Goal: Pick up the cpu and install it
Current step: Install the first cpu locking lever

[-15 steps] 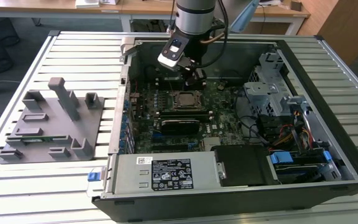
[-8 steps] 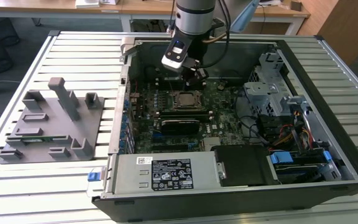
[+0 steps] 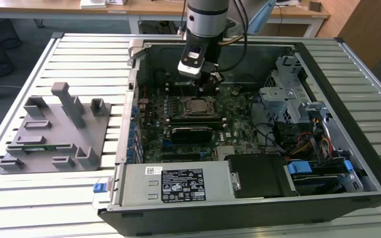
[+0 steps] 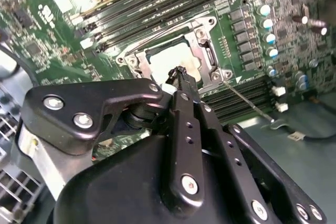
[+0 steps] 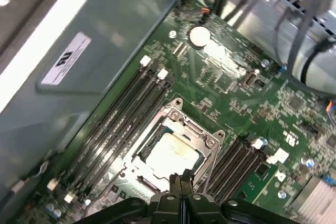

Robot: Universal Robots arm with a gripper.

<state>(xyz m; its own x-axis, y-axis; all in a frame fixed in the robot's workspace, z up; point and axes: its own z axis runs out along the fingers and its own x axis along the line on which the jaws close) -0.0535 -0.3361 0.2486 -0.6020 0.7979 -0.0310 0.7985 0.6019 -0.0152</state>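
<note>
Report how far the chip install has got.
Mostly done, by the look of it: the chip lies flat inside the socket frame on the green board, seen in both wrist views. The hand hangs just above the socket's edge with its fingers together and nothing between them. The thin latch lever stands off beside the frame; whether the frame is clamped down, I cannot tell.

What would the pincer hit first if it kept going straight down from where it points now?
Likely the cpu sitting inside the socket frame. The pincer points at its near edge, so the frame's rim could be met first; depth is unclear.
</note>
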